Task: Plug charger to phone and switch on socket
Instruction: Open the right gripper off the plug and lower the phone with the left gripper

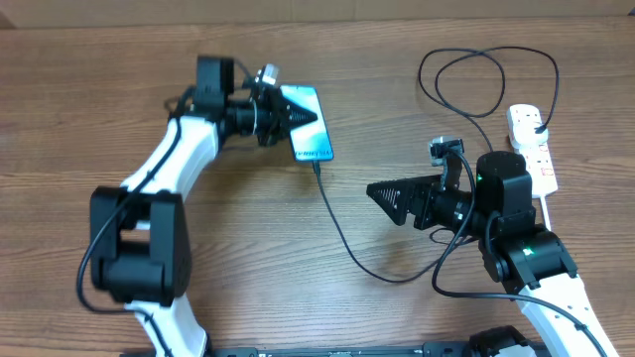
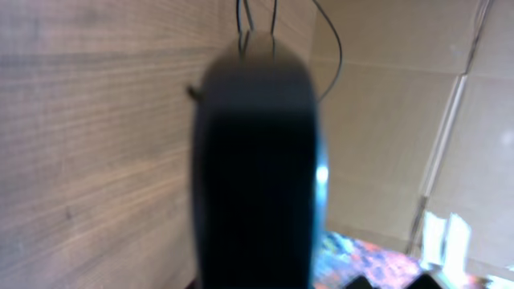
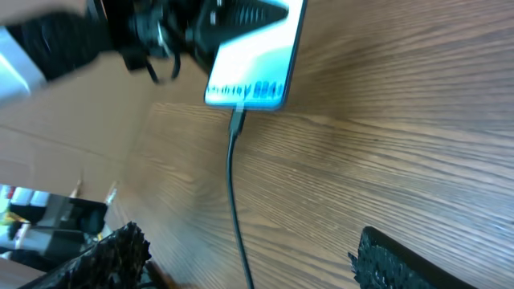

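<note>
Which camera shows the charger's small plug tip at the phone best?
Right wrist: the plug tip appears close up, meeting the phone at its edge below the text. Overhead shows the same junction, only tiny. Left wrist is mostly a blurred dark shape; the tip cannot be made out.

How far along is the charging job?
Done: the charger is plugged into the phone. In hand: the left pincer grips the phone; the right pincer is open, holding nothing. Left: switching on the socket; its switch state is unreadable here.
</note>
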Controlling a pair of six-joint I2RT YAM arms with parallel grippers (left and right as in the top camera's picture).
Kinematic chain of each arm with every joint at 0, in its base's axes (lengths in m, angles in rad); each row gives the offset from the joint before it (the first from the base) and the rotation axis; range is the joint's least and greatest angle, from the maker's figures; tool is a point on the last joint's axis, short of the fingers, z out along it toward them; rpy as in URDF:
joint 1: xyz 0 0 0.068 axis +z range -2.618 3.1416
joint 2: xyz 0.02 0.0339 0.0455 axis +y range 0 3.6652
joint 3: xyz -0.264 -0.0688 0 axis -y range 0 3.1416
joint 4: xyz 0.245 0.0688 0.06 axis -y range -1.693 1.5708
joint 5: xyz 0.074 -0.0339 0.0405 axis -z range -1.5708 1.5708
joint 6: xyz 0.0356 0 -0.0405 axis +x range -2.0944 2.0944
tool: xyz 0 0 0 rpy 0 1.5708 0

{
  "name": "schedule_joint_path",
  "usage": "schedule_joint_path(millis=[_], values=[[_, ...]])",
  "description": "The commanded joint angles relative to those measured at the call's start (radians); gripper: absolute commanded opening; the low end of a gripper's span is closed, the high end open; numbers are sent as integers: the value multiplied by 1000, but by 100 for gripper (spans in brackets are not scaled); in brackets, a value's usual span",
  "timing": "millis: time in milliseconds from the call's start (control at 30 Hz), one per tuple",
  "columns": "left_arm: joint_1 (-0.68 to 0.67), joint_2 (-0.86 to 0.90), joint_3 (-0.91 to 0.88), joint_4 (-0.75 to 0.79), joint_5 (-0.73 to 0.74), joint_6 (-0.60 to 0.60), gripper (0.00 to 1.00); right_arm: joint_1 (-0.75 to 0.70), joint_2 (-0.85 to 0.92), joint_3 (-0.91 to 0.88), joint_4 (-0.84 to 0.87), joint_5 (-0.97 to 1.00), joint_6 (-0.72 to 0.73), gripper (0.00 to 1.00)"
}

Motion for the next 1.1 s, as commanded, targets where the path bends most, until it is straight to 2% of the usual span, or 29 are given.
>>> schedule_joint_path(millis=[0, 133, 267, 367, 500, 733, 867, 1000, 1067], values=[[-27, 131, 170, -111, -33, 190, 4, -4, -5, 6, -11, 54, -35, 84], [-56, 264, 346, -323, -167, 295, 4, -4, -5, 6, -54, 100, -50, 84], [-89, 343, 436, -459, -335, 373, 4, -4, -5, 6, -91, 141, -72, 84], [-103, 364, 439, -480, -412, 383, 6, -4, -5, 7, -99, 156, -72, 85], [-107, 386, 439, -504, -491, 382, 13, -4, -5, 10, -99, 168, -72, 86], [-106, 441, 439, -555, -529, 381, 24, -4, -5, 10, -100, 178, -72, 87], [-106, 450, 439, -601, -601, 373, 31, -4, -5, 10, -104, 178, -72, 88], [-105, 449, 440, -642, -658, 366, 33, -4, -5, 10, -104, 178, -72, 87], [-102, 449, 440, -658, -680, 355, 42, -4, -5, 10, -104, 178, -72, 88]])
